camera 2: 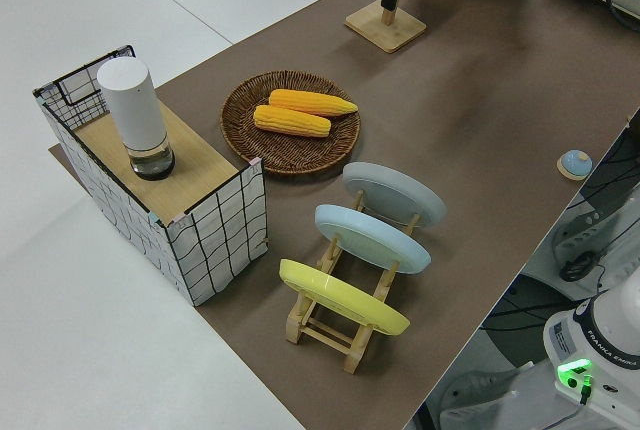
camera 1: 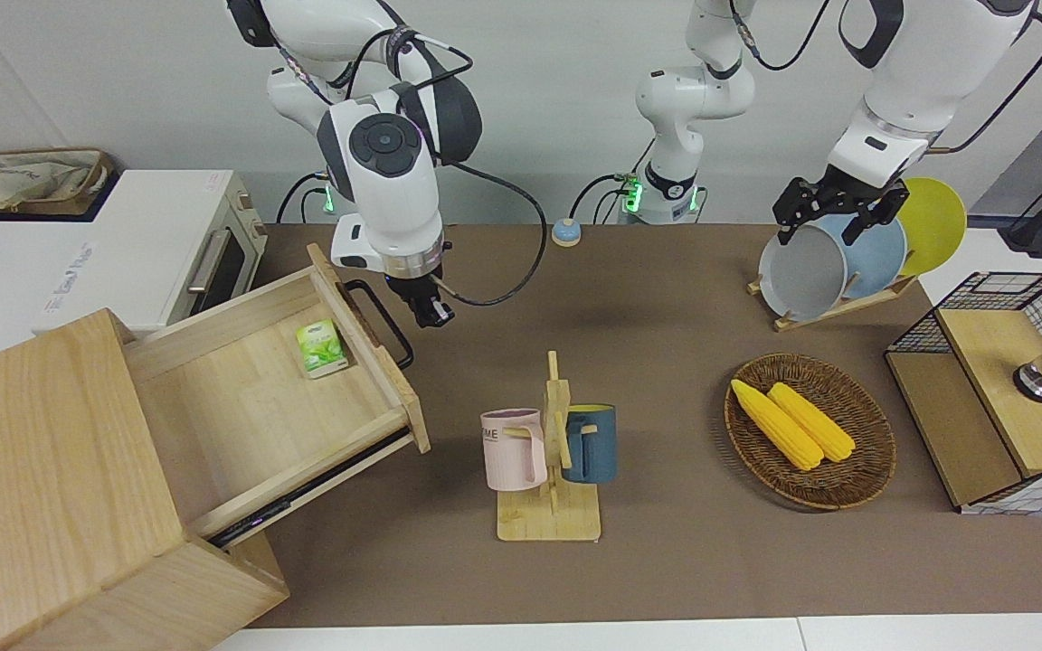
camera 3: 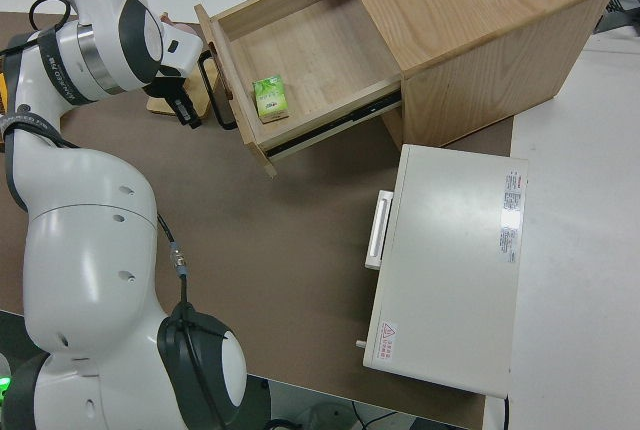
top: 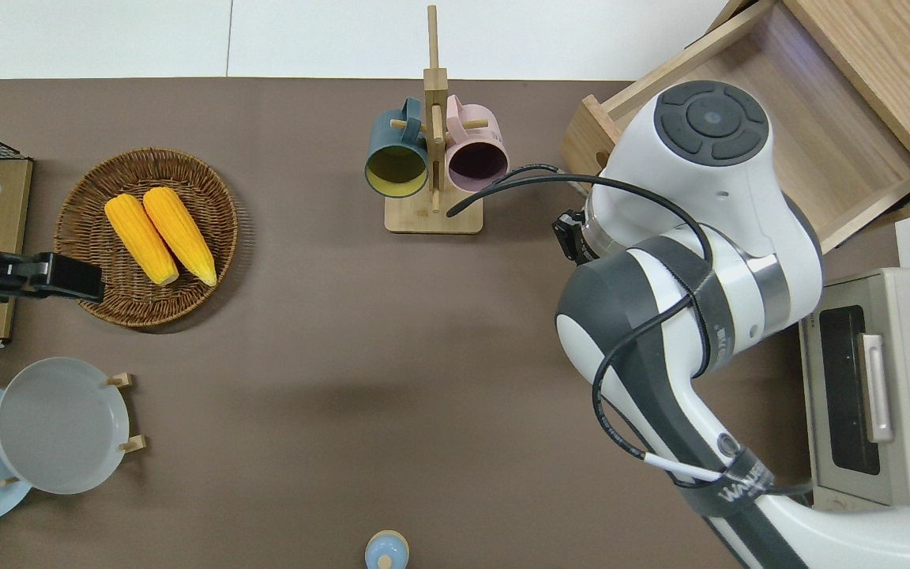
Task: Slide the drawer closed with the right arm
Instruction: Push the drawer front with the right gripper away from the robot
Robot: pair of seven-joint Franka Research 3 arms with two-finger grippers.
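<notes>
The light-wood drawer (camera 1: 250, 398) stands pulled far out of the pale wooden cabinet (camera 1: 42, 452), with a small green packet (camera 1: 320, 347) lying in it. Its black loop handle (camera 1: 385, 316) sticks out from the front panel toward the middle of the table. My right gripper (camera 1: 431, 314) is shut and empty, low over the brown mat just in front of the drawer, close beside the handle and apart from it. The right side view shows the right gripper (camera 3: 186, 113) next to the handle (camera 3: 215, 90). In the overhead view the arm hides it. The left arm is parked, its gripper (camera 1: 833, 215) open.
A white toaster oven (camera 1: 150, 244) stands beside the cabinet, nearer the robots. A wooden mug rack (camera 1: 550, 443) with two mugs stands mid-table. A wicker basket (camera 1: 874, 452) of corn, a plate rack (camera 1: 833, 262) and a wire-mesh box (camera 1: 1000, 398) are toward the left arm's end.
</notes>
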